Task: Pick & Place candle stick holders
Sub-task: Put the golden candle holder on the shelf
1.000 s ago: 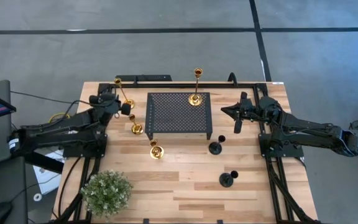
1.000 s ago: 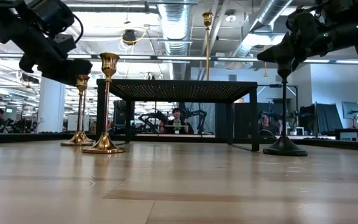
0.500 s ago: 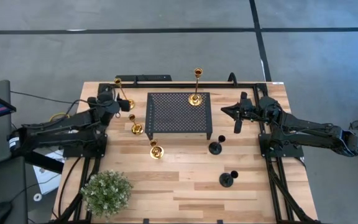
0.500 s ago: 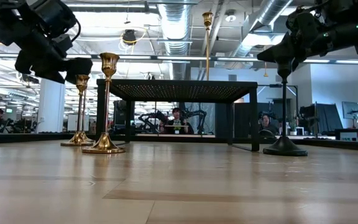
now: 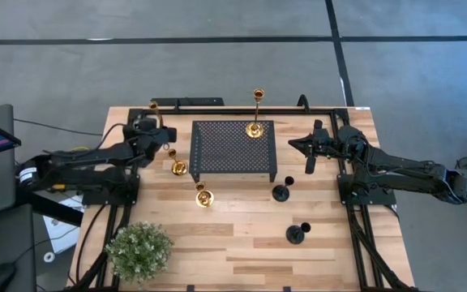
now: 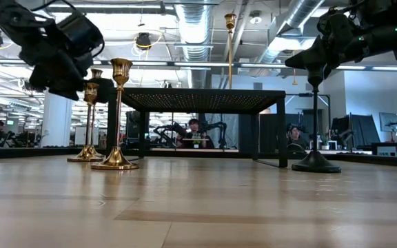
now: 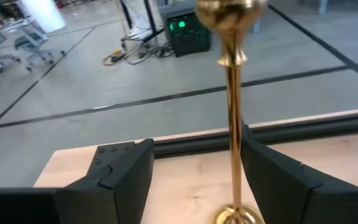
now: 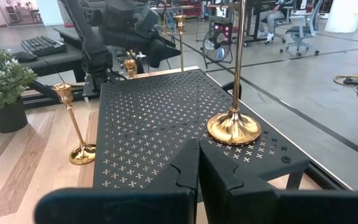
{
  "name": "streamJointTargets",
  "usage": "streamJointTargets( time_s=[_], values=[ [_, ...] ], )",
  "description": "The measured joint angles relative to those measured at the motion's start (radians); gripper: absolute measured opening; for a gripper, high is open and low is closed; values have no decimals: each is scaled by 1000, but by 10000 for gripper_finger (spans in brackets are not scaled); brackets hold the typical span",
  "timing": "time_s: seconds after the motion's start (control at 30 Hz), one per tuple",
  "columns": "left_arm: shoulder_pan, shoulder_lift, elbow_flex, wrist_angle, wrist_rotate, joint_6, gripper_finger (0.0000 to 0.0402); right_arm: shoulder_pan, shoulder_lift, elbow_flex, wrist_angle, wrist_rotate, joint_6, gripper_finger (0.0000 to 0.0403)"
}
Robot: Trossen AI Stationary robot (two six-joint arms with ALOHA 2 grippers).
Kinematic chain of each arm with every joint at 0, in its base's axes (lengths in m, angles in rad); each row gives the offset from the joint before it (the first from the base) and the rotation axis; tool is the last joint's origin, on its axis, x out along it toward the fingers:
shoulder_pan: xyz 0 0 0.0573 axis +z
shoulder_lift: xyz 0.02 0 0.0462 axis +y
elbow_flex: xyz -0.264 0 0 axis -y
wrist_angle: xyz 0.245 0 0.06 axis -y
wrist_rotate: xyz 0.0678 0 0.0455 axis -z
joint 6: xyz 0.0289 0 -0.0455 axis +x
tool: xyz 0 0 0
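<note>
A tall gold candle stick holder (image 7: 232, 124) stands upright on its round base at the table's far left, its cup (image 5: 154, 106) showing beside my left gripper (image 5: 160, 136). That gripper (image 7: 194, 180) is open; the stem rises between its fingers, close to one of them. A second tall gold holder (image 5: 255, 128) stands on the black perforated stand (image 5: 233, 154). Two short gold holders (image 5: 178, 168) (image 5: 203, 198) stand left of the stand. Two black holders (image 5: 280, 192) (image 5: 296, 234) stand nearer. My right gripper (image 5: 293, 144) hovers shut beside the stand's right edge.
A potted green plant (image 5: 139, 251) sits at the near left corner. The black stand fills the table's far middle. Bare wood lies along the near edge between the plant and the black holders. People sit at desks in the room behind.
My left gripper has opened and come up to the tall gold holder's stem. The holder stays standing on the table at the far left. The gripper has shifted slightly toward the black stand.
</note>
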Motion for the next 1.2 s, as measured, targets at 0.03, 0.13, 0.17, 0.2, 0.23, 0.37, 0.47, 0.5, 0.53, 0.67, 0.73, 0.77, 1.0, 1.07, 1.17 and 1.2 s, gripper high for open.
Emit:
streamJointTargets(
  time_s=[0.03, 0.13, 0.17, 0.2, 0.23, 0.37, 0.47, 0.5, 0.53, 0.67, 0.73, 0.77, 1.0, 1.07, 1.17, 1.2],
  values=[
    [9, 15, 0, 7, 0, 0, 241, 0, 0, 0, 0, 0, 0, 1],
    [36, 49, 0, 43, 0, 0, 241, 0, 0, 0, 0, 2, 0, 1],
    [44, 58, 0, 49, 0, 1, 241, 0, 0, 0, 0, 7, 0, 1],
    [52, 65, 0, 55, 1, 1, 241, 0, 0, 0, 0, 15, 0, 1],
    [59, 70, 0, 62, 1, 1, 241, 0, 0, 0, 0, 20, 0, 1],
    [81, 77, 0, 75, 23, 1, 241, 0, 0, 0, -2, 21, 0, 1],
    [83, 77, 0, 94, 36, 0, 241, 0, 0, 0, -3, 21, 0, 1],
    [82, 77, 0, 107, 37, 1, 241, 0, 0, 0, -3, 21, 0, 1],
    [82, 77, 0, 118, 37, 0, 241, 0, 0, 0, -3, 22, 0, 1],
    [82, 77, 0, 162, 37, 21, 241, 0, 0, 0, -3, 22, 0, 1],
    [82, 76, 0, 183, 58, 22, 241, 0, 0, 0, -3, 22, 0, 1],
    [82, 76, 0, 196, 79, 23, 241, 0, 0, 0, -3, 22, 0, 1],
    [82, 76, 0, 233, 134, 50, 240, 0, 0, 0, -3, 22, 0, 1],
    [82, 76, 0, 235, 134, 55, 239, 0, 0, 0, -3, 22, 0, 1],
    [82, 77, 0, 243, 126, 57, 230, 0, 0, 0, -3, 22, 0, 1],
    [82, 76, 0, 243, 117, 58, 226, 0, 0, 0, -3, 22, 0, 1]
  ],
)
